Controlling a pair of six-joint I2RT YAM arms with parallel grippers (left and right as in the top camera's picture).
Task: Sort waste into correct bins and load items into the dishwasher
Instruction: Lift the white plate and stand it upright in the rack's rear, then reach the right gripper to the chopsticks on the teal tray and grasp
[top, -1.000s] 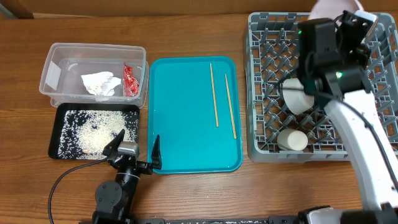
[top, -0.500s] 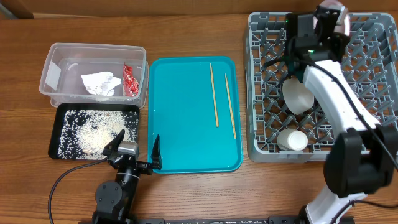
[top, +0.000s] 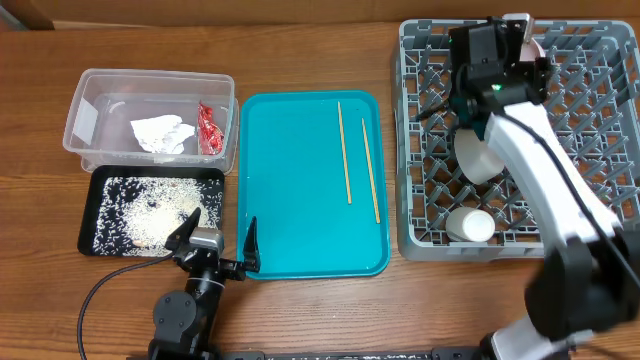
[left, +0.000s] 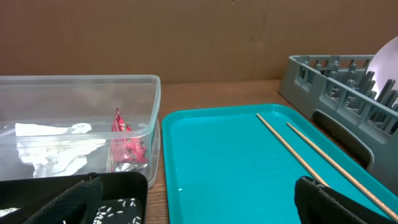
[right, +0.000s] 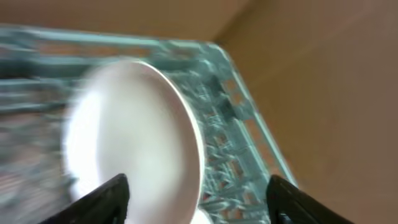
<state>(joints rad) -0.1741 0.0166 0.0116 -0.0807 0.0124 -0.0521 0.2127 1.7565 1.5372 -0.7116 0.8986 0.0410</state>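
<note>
My right gripper (top: 515, 28) hangs over the back of the grey dishwasher rack (top: 420, 150). In the right wrist view its jaws (right: 199, 202) are open, and the white plate (right: 130, 137) stands on edge in the rack between them, blurred. A bowl (top: 478, 155) and a cup (top: 470, 225) sit in the rack. Two chopsticks (top: 344, 150) lie on the teal tray (top: 300, 220). The napkin (top: 160, 133) and foil wrapper (top: 208, 128) are in the clear tub (top: 90, 100). Rice (top: 150, 215) covers the black tray (top: 100, 190). My left gripper (top: 215, 240) rests open at the front, empty.
The left wrist view looks low across the teal tray (left: 230, 162), with the tub wall (left: 155, 118) at left and the rack's side (left: 336, 99) at right. Bare wooden table (top: 300, 50) runs along the back and front edges.
My right arm carried the plate down and left into the back of the rack, and its jaws went from shut on the plate to open. The left arm has not moved.
</note>
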